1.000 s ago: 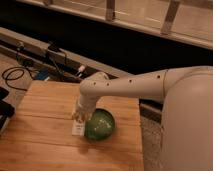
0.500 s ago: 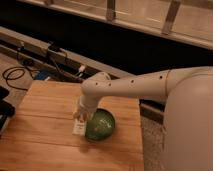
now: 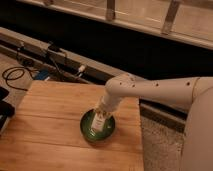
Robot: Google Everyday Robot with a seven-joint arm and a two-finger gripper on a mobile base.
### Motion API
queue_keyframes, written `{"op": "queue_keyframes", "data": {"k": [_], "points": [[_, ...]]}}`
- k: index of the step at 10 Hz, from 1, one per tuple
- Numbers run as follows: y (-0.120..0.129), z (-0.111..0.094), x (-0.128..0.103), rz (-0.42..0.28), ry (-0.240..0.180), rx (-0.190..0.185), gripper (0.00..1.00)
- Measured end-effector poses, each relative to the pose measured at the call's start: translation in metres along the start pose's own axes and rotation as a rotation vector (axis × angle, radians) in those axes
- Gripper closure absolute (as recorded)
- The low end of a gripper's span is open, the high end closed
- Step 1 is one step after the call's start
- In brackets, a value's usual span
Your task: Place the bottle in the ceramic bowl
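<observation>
The round glossy green ceramic bowl sits on the wooden table, right of the middle. My gripper hangs right over the bowl, at the end of the white arm that reaches in from the right. It holds the slim whitish bottle upright, with the bottle's lower end down inside the bowl. Whether the bottle's base touches the bowl's inside I cannot tell.
The wooden table's right edge lies close to the bowl, with speckled floor beyond it. Black cables and a dark rail run behind the table. A dark object sits at the table's left edge.
The gripper with the bottle has moved from the bowl's left rim to over the bowl's middle, and the bottle now stands inside the bowl.
</observation>
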Motion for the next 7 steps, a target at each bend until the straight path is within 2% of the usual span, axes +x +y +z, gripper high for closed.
{"op": "queue_keyframes", "data": {"k": [4,7], "points": [[0.0007,-0.0004,-0.0003,0.001,-0.001,-0.002,0.90],[0.0024,0.0003,0.0003,-0.002,0.000,-0.002,0.59]]}}
